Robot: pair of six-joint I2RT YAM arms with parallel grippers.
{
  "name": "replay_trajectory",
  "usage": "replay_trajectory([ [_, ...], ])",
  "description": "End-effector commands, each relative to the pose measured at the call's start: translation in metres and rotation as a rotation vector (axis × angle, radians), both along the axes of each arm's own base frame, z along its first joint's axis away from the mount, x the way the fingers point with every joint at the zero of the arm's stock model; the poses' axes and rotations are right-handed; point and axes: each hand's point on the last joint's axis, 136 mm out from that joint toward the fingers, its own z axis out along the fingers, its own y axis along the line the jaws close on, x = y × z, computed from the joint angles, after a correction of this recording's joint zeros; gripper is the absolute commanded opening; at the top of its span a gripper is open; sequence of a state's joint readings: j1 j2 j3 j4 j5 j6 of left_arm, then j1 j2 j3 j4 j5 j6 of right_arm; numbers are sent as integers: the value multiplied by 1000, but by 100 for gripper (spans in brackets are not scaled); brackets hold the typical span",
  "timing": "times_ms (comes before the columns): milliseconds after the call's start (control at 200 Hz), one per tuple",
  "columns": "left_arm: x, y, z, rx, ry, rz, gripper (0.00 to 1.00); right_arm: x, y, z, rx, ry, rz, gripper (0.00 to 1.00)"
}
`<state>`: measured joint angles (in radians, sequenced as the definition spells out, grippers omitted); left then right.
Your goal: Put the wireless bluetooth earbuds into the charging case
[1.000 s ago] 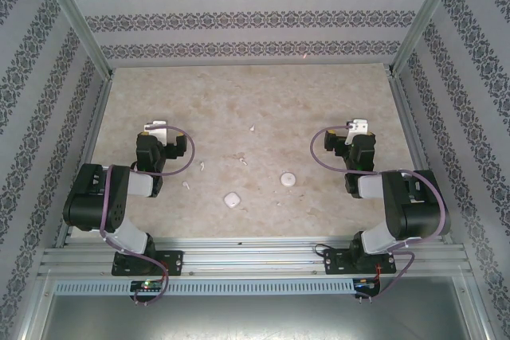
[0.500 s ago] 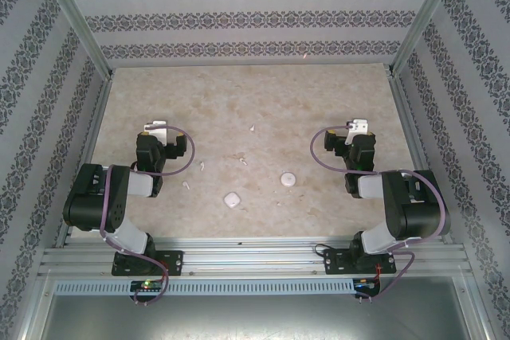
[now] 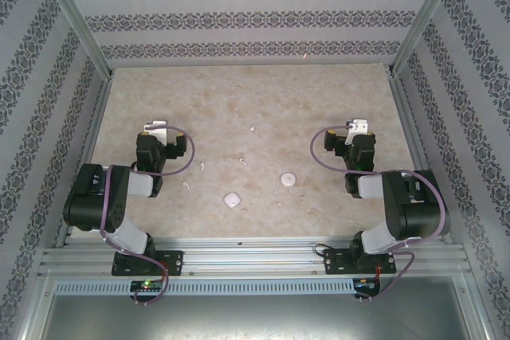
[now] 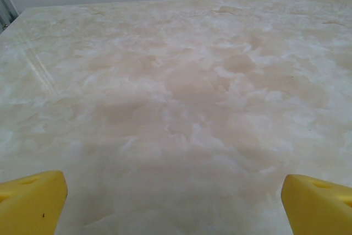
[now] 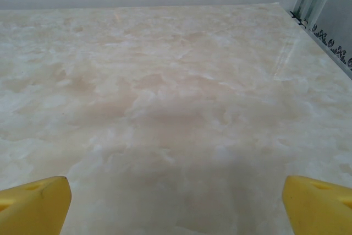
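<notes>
In the top view, you are looking at the left claw (image 3: 155, 128) and the right claw (image 3: 360, 127), both pointing toward the far wall and sitting well apart. The charging case (image 3: 232, 199) is lying between them, back toward the bases and nearer the left claw. A round white piece (image 3: 288, 179) is lying beside it, toward the right claw. The tiny earbuds (image 3: 202, 167) are lying scattered between the claws, most of them nearer the left one.

In the left wrist view, the left claw (image 4: 176, 205) is standing wide apart, its yellow fingertips (image 4: 30, 199) framing bare marbled table (image 4: 176, 81).

In the right wrist view, the right claw (image 5: 176, 205) is likewise standing spread, gripping nothing, with tabletop between its fingertips (image 5: 33, 202).
</notes>
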<state>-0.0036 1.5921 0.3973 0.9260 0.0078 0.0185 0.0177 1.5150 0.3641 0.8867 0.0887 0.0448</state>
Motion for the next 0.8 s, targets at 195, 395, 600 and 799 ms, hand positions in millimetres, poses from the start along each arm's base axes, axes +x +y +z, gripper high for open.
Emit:
replay_trajectory([
  [195, -1, 1, 1, -21, -1, 0, 100, 6, 3, 11, -4, -31, 22, 98],
  [395, -1, 1, 0, -23, 2, -1, 100, 6, 4, 11, 5, -32, 30, 98],
  [600, -3, 1, 5, -23, -16, 3, 100, 6, 10, 18, 19, -17, 74, 98],
  [799, -10, 11, 34, -35, 13, 71, 100, -2, 8, 51, 82, 117, 11, 98],
])
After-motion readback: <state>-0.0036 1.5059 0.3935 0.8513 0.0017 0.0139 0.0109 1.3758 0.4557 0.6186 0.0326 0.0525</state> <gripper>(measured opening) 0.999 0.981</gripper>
